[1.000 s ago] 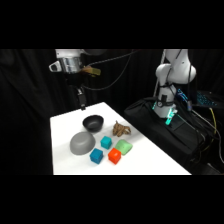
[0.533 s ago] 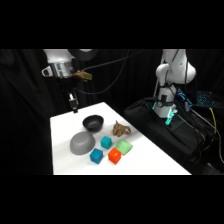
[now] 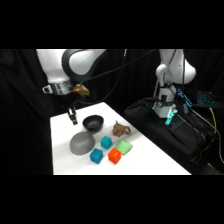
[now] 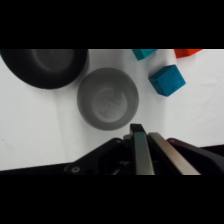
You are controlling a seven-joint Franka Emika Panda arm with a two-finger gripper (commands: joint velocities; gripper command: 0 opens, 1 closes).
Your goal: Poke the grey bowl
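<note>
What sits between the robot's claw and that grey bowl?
Nothing: the wrist view shows only bare white table between the gripper and the grey bowl. The black bowl lies off to one side.

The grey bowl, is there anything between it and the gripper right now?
Nothing visible. In the side view the gripper hangs above the table beside the black bowl, up and back from the grey bowl. The cubes sit on the bowl's far side.

A white table (image 3: 150, 155) carries seven things. The black bowl (image 3: 93, 122) sits toward the far edge, the grey bowl (image 3: 82, 143) just beside it nearer the left edge. Two blue cubes (image 3: 96, 156), an orange cube (image 3: 114, 156), a green cube (image 3: 124, 147) and a brown lump (image 3: 120, 129) cluster mid-table.
</note>
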